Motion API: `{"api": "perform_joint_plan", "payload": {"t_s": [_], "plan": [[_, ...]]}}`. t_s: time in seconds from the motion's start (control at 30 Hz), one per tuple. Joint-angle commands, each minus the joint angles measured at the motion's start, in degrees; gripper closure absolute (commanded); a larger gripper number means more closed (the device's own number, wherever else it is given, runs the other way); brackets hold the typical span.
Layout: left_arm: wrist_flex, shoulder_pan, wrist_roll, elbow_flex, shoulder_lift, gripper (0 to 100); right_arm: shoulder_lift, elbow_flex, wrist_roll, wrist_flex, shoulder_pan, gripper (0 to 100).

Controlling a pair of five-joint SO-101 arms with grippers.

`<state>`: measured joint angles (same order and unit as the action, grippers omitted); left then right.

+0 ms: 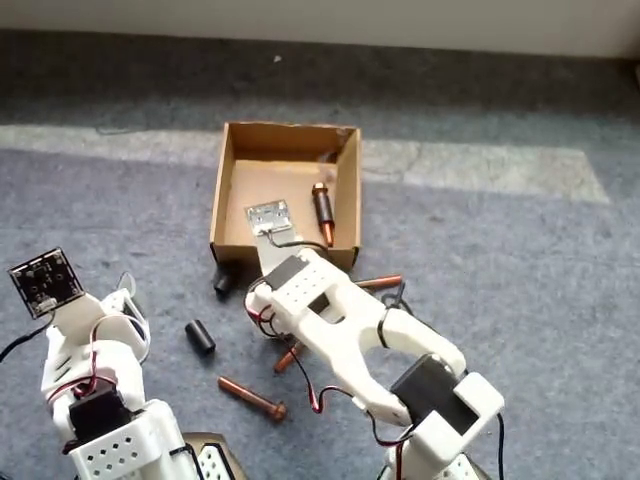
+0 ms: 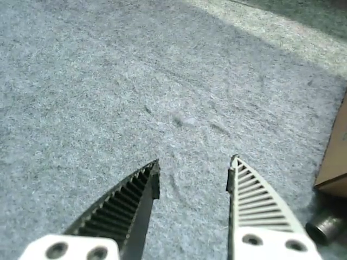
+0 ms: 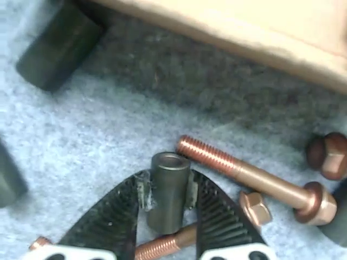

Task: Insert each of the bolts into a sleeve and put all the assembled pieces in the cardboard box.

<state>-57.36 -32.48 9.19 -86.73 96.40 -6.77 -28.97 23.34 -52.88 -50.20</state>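
Right now the right gripper point(image 3: 168, 179) has its two toothed fingers pressed against either side of a dark sleeve point(image 3: 169, 187), gripping it close to the front wall of the cardboard box point(image 1: 232, 150). The sleeve's open end faces the wrist camera. At its other end the threaded shank of a copper bolt point(image 3: 162, 246) shows between the fingers; whether it enters the sleeve cannot be told. Just beside the gripper a long bolt point(image 3: 249, 176) lies flat on the gray carpet point(image 1: 520, 300), and the hex head point(image 3: 328, 154) of another bolt sits near its flanged end.

From above, the right arm point(image 1: 340, 320) stretches across the carpet to the box's front wall. A second sleeve point(image 1: 222, 281) lies on its side just off the box's front corner, and a third sleeve point(image 1: 200, 337) lies farther out, between the two arms. A loose bolt point(image 1: 252, 397) rests on the carpet nearer the arm bases. Inside the box, one assembled piece point(image 1: 323, 212), a bolt seated in a sleeve, lies near the right wall.

The left arm point(image 1: 95, 370) sits well apart from the box. The left gripper point(image 2: 195, 161) is partly open, holding nothing, its fingers over bare carpet, with the box corner and the second sleeve nearby.
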Motion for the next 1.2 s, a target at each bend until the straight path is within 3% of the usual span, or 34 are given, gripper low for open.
{"api": "perform_joint_plan", "payload": {"t_s": [0.0,0.2,0.3,0.47,0.57,0.73,0.87,1.0,1.17], "plan": [[0.97,-0.22,-0.18,0.04,0.48,78,4.53,0.4,-0.53,-2.15,-0.57,99.5],[0.97,-0.22,-0.62,0.84,0.48,78,23.6,0.31,-1.49,-9.63,2.42,99.5],[0.62,2.42,-5.54,4.44,0.4,78,33.63,-0.13,-1.23,-10.15,8.13,99.5],[-3.08,15.43,-12.22,10.33,-0.22,78,45.93,-5.93,-1.49,-10.86,19.65,99.5],[-6.42,25.27,-16.35,13.49,-0.31,84,52.35,-10.77,-1.49,-10.59,26.42,99.5],[-11.6,38.11,-18.11,17.8,-1.63,86,61.05,-16.66,-1.14,-8.48,37.41,99.5],[-15.03,44.62,-18.11,24.4,-12.26,83,64.48,-22.73,-1.49,-0.66,44.0,99.5],[-19.6,51.21,-18.11,33.54,-29.05,80,63.96,-26.86,-1.14,4.62,46.73,99.5],[-19.78,58.59,-18.11,39.34,-48.57,77,62.73,-28.53,-1.05,6.81,49.54,99.5]]}}
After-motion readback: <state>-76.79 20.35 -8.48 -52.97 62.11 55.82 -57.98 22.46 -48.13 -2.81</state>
